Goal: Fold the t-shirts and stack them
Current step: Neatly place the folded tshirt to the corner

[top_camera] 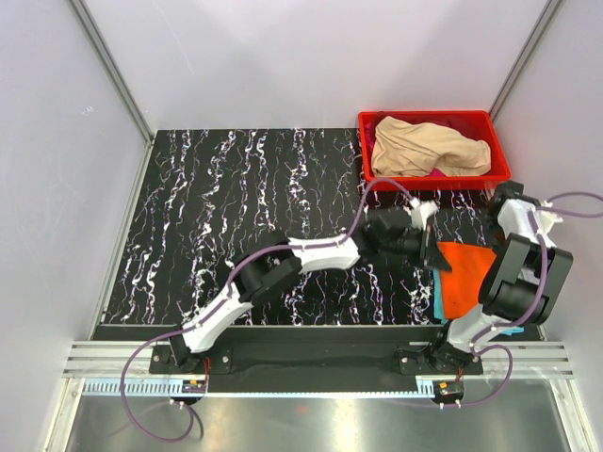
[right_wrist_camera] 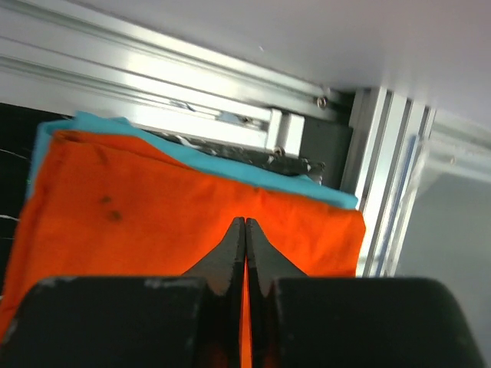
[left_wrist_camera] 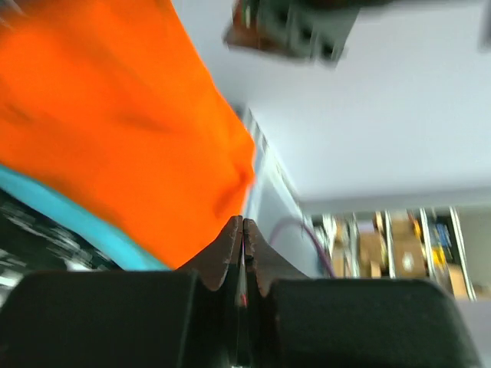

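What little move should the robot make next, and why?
Probably lower the left pincer, shut like the right pincer, to the left edge of the folded bright orange cloth t-shirt. It already lies flat on the light blue t-shirt, while the crumpled beige t-shirt waits unfolded in the red plastic bin.

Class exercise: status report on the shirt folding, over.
Left jaws shut, right jaws shut. Orange t-shirt folded atop light blue t-shirt. Beige t-shirt in red bin. Nothing obstructing.

table [top_camera: 236,207]: black marbled | on it: red bin [top_camera: 364,141], light blue t-shirt [right_wrist_camera: 100,123]
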Robot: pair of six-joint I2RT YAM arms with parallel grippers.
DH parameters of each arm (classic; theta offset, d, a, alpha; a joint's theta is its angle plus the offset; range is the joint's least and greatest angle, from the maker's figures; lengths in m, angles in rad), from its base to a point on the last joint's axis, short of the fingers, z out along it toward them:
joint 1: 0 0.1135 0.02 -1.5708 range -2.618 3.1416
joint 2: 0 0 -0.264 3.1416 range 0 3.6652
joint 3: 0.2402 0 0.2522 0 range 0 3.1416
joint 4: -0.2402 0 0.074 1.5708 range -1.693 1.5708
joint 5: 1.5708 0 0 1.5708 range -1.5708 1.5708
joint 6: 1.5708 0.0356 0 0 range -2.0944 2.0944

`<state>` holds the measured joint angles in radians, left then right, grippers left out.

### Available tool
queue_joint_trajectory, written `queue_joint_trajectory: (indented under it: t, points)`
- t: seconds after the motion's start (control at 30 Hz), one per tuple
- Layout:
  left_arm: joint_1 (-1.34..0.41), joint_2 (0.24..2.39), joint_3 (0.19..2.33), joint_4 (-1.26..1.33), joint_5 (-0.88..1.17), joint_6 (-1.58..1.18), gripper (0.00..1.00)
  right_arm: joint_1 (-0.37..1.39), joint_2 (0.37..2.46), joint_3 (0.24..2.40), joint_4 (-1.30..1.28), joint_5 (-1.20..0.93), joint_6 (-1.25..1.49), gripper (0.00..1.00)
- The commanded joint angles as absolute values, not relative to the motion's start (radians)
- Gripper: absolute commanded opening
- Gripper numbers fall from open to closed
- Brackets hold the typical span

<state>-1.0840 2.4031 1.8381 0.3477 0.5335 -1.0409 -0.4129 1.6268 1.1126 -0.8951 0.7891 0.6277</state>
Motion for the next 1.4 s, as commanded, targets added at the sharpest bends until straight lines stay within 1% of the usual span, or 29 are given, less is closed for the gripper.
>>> queue_joint_trajectory:
  t: [0.0, 0.03, 0.13, 0.3, 0.53, 0.73, 0.77, 0.83, 0.9, 0.97, 1.13, 1.27, 1.37]
  points:
    - [-1.143, 2.387, 1.778, 0.451, 0.676, -1.043, 0.05, -0.446, 1.58, 1.051, -0.997, 0.726, 0.799, 0.02]
    - [-1.15, 2.402, 1.784, 0.457, 0.717, -1.045, 0.05, -0.46, 1.58, 1.039, -0.977, 0.709, 0.787, 0.0]
    - [-1.183, 2.413, 1.779, 0.463, 0.75, -1.017, 0.04, -0.465, 1.566, 1.002, -0.982, 0.686, 0.807, 0.0]
    - [-1.216, 2.419, 1.778, 0.437, 0.715, -0.956, 0.04, -0.465, 1.47, 0.971, -0.954, 0.655, 0.793, 0.0]
    - [-1.224, 2.46, 1.782, 0.454, 0.678, -0.959, 0.04, -0.466, 1.434, 0.959, -0.939, 0.614, 0.753, 0.0]
    - [-1.224, 2.514, 1.865, 0.399, 0.676, -0.945, 0.03, -0.465, 1.44, 0.957, -0.925, 0.606, 0.739, 0.0]
    - [-1.22, 2.525, 1.879, 0.372, 0.678, -0.942, 0.02, -0.465, 1.443, 0.96, -0.922, 0.607, 0.736, 0.0]
    - [-1.216, 2.531, 1.835, 0.46, 0.696, -1.024, 0.01, -0.465, 1.451, 0.966, -0.914, 0.609, 0.726, 0.0]
    - [-1.209, 2.502, 1.777, 0.489, 0.677, -1.048, 0.0, -0.466, 1.457, 0.974, -0.908, 0.614, 0.716, 0.0]
    - [-1.206, 2.479, 1.753, 0.419, 0.663, -1.026, 0.0, -0.466, 1.462, 0.982, -0.905, 0.614, 0.712, 0.0]
    - [-1.198, 2.464, 1.71, 0.44, 0.69, -1.066, 0.0, -0.465, 1.479, 0.985, -0.896, 0.592, 0.722, 0.0]
    - [-1.198, 2.41, 1.674, 0.413, 0.695, -1.002, 0.0, -0.465, 1.479, 0.985, -0.891, 0.577, 0.713, 0.0]
    - [-1.19, 2.292, 1.599, 0.368, 0.673, -0.907, 0.0, -0.465, 1.456, 0.994, -0.882, 0.528, 0.677, 0.0]
